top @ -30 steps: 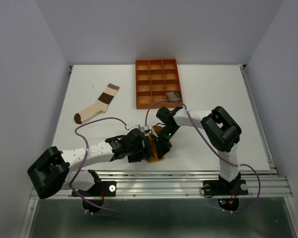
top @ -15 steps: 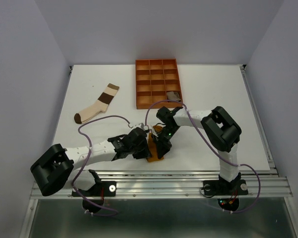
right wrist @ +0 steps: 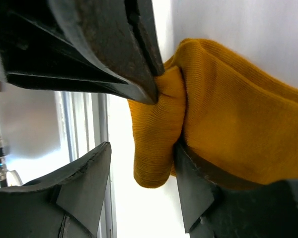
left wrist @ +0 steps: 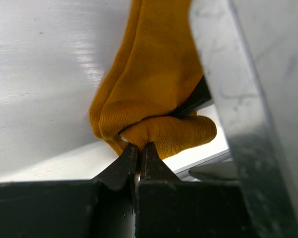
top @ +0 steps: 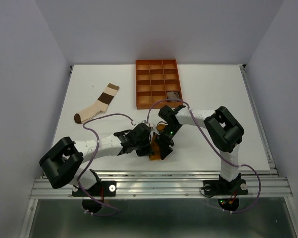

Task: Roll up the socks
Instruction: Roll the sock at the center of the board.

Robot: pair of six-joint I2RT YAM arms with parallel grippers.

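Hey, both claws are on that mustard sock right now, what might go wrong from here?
1. The left claw is shut on just a small fold of the mustard sock; the fabric may slip free and unfold, since the right claw stands open around the bundle.
2. The two claws sit almost touching, so a move could knock them together.
3. The sock lies close to the near edge of the table and might be dragged off.

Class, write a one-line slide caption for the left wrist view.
Left gripper pinched shut on a fold of the mustard sock.
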